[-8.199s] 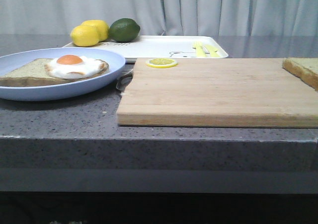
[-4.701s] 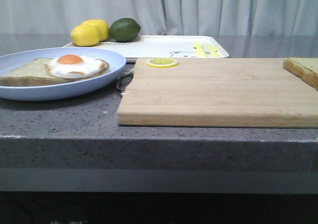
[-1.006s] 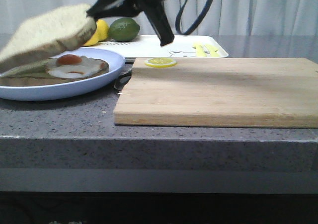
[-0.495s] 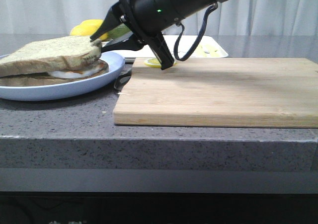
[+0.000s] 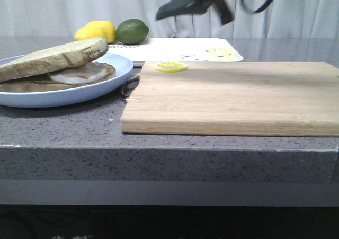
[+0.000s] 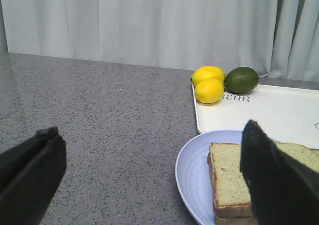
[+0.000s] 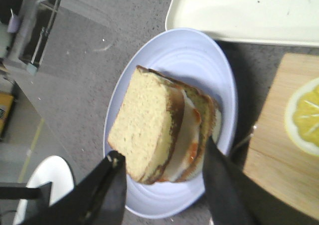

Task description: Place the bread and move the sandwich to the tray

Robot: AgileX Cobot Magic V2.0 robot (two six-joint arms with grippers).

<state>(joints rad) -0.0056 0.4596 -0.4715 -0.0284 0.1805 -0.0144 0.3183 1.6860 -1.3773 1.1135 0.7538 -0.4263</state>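
Front view: two lemons (image 5: 95, 30), one lime (image 5: 132, 31), two bread (image 5: 53, 59) slices.

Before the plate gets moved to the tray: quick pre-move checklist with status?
1. Top bread on the egg: ok, though it sits tilted, one edge raised.
2. Right hand clear of the sandwich: ok, open and holding nothing in its wrist view, lifted above the tray in the front view.
3. Left hand ready: ok, open, with the plate just ahead of it.
4. Landing spot on the tray: ok, bare middle; lemons and lime sit at its far left corner.
5. Stack stable enough to carry: cannot tell; the tilted slice may slide.
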